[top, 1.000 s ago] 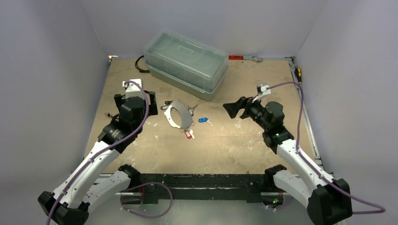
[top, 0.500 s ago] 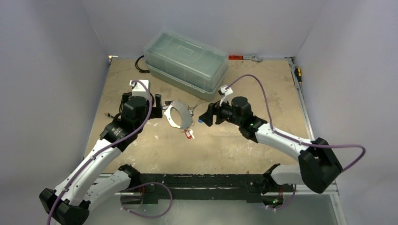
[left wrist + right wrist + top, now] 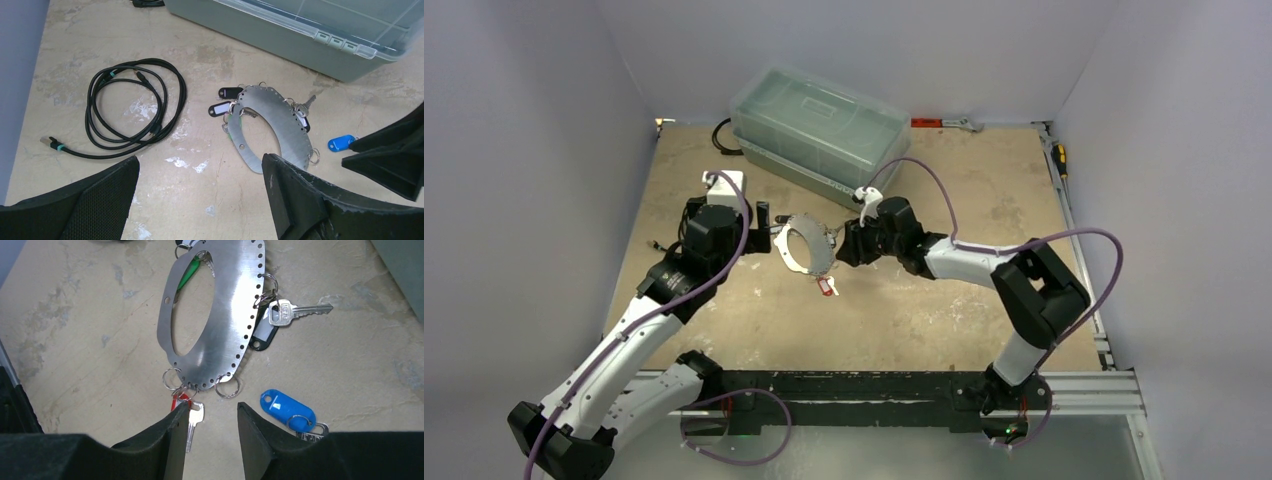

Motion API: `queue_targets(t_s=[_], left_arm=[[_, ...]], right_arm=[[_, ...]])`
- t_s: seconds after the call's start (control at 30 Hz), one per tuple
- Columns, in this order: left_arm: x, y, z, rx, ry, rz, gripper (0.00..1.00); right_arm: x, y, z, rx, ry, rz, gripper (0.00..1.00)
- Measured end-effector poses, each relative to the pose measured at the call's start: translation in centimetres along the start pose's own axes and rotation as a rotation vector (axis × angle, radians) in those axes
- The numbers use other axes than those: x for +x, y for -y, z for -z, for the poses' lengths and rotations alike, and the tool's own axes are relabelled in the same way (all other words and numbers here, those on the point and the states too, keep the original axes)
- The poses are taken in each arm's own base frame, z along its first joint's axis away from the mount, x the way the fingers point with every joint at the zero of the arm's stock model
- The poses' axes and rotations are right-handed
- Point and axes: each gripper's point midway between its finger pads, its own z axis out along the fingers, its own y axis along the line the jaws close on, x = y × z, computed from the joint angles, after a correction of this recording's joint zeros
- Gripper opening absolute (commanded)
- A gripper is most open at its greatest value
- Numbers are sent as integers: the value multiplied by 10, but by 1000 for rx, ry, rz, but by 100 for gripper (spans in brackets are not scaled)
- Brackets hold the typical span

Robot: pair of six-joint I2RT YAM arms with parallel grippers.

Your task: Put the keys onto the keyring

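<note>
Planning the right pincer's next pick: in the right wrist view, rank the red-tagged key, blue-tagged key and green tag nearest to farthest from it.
1. Red-tagged silver key: in the gap of the right pincer.
2. Blue plastic-tagged key: loose, just right of the fingers.
3. Green plastic tag: far end, seen through the flat grey metal keyring's hole.

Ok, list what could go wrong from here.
1. The right gripper is lined up on an empty split ring at the rim of the keyring. The red key sits right at one finger, so closing may pinch that instead.
2. The blue key lies loose beside the other finger and could get shoved away.
3. The left gripper hangs open, off the keyring, so it may slide if pushed.
</note>
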Motion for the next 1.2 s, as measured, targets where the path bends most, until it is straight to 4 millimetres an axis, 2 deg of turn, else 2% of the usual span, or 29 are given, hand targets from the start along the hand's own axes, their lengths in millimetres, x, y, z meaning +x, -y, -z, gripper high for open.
queue_targets(t_s=[0.13,0.27,0.47,0.73,0.97,1.2], left_arm=[[1,1,-1,6,-3,-4,91],[2,3,-3,12,-12,-11,91],[2,4,-3,17,-10,-10,91],[2,6,-2,30,-10,-9,91],[0,7,-1,37,-5,-6,91],[-2,6,1,41,4,-1,91]], right_arm=[[2,3,-16,3,-29,15,43],[4,8,-26,15,-55,37,39],[12,18,-39,45,-100,62,40],[29,27,-51,67,-159,84,40],[25,22,-61,85,-156,143,39],[25,23,-62,123,-158,195,36]])
